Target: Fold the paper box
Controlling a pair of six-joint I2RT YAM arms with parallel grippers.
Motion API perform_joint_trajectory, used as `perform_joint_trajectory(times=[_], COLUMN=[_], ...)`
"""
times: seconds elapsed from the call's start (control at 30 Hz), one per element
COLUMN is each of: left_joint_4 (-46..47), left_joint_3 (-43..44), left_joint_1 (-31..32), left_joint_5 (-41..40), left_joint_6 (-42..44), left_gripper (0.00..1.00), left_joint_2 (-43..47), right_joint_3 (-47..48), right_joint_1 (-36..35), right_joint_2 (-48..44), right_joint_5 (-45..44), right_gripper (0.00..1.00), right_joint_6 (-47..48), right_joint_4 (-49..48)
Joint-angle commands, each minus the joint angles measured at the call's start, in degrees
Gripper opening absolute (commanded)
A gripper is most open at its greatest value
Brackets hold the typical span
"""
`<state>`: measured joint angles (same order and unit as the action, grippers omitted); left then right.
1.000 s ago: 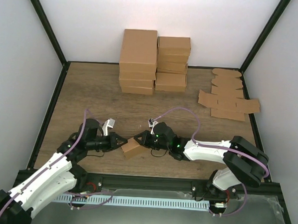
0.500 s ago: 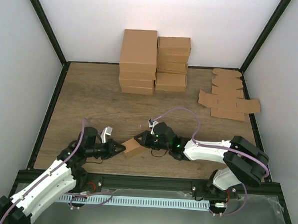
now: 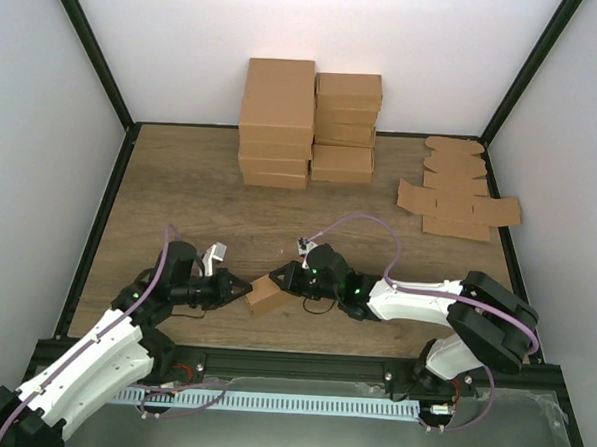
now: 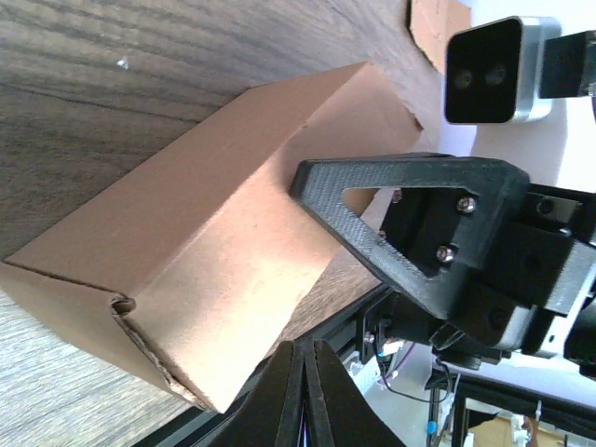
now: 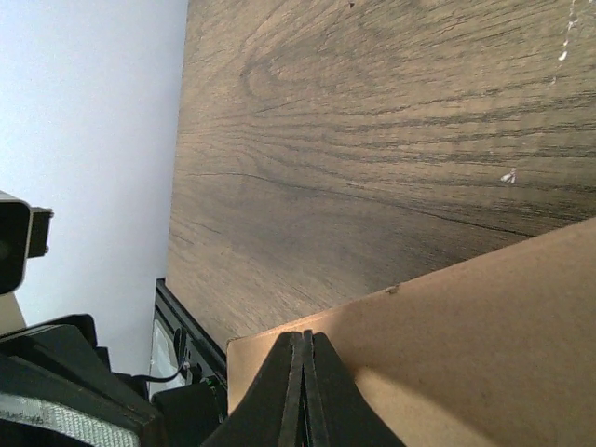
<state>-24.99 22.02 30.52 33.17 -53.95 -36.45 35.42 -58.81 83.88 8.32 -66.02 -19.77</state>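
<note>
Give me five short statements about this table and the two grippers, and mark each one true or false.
1. The paper box sits between the left gripper and the right gripper. True.
2. The left gripper's fingers are spread wide around the box. False: they are shut, with nothing between them.
3. The box is a flat sheet. False: it is folded up into a carton shape.
4. Flat cardboard blanks lie at the far right of the table. True.
5. The stacked cartons stand at the near edge. False: they stand at the far edge, around the middle.
</note>
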Motion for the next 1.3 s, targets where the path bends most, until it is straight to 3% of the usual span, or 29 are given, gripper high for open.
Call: perform_joint_trajectory(times=[0.0, 0.13, 0.23, 0.6, 0.8, 1.03, 1.27], left_joint_4=[0.29, 3.63, 3.19, -5.05, -1.35, 6.63, 11.11], left_joint_3=[-1.13, -7.62, -7.73, 6.84, 10.35, 10.84, 7.34], left_joint_1=[-0.20, -0.25, -0.25, -0.21, -0.20, 1.98, 4.30], left_joint_5=[1.82, 2.45, 2.06, 0.42, 3.94, 7.92, 7.84], left_joint_6=[-0.13, -1.27, -0.40, 6.66, 7.28, 6.60, 6.96], left_gripper=[0.04, 0.04, 0.04, 0.04, 0.04, 0.04, 0.04], left_joint_2=[0.46, 0.02, -0.16, -5.74, -11.71, -17.39, -21.71], right_joint_3=[1.36, 1.66, 1.82, 7.00, 5.82, 0.52, -0.48], right_joint_1=[-0.49, -0.52, -0.50, 2.79, 10.84, 23.49, 25.03], right_joint_2=[0.40, 0.59, 0.37, -5.85, -13.56, -13.68, -8.16], right_joint_5=[-1.72, -1.67, -1.79, 0.85, 9.88, 30.17, 36.73], right_gripper=[0.01, 0.01, 0.01, 0.01, 0.01, 0.01, 0.01], right_joint_6=[1.11, 1.32, 1.58, 9.53, 13.50, 15.65, 15.82], right_joint_4=[1.92, 1.95, 2.25, 10.45, 12.57, 7.20, 2.57])
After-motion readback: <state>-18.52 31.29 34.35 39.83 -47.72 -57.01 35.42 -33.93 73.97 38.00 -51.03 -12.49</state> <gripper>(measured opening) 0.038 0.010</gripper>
